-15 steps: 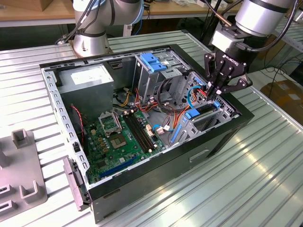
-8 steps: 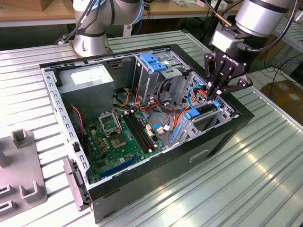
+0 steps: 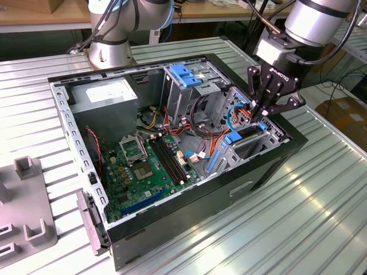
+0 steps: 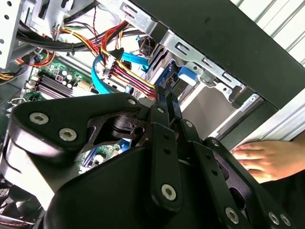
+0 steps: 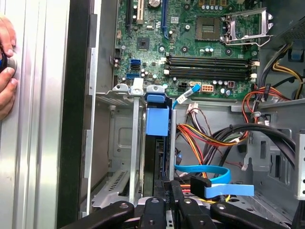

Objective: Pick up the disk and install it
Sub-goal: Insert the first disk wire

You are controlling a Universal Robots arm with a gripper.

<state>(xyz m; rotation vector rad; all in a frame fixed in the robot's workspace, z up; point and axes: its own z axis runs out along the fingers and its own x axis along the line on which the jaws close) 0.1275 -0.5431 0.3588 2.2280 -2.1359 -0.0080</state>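
Note:
The disk (image 3: 246, 134) stands on edge in the drive cage (image 3: 229, 152) at the exterior view's right end of the open computer case, blue rails along its sides. In the first wrist view the disk (image 5: 155, 157) is a dark slab between metal slot walls, with a blue rail end (image 5: 157, 121) at its far end. My gripper (image 3: 260, 116) reaches down from above, its black fingers drawn together on the disk's near edge. In both wrist views the gripper (image 5: 167, 190) (image 4: 167, 99) pinches that edge.
Red, yellow and blue cables (image 5: 209, 174) crowd the space beside the cage. The motherboard (image 3: 143, 166) and a grey power supply box (image 3: 106, 94) fill the rest of the case. A person's hand (image 4: 262, 160) (image 5: 5, 71) rests on the ribbed table outside the case wall. A grey fixture (image 3: 23, 200) lies at the exterior view's left.

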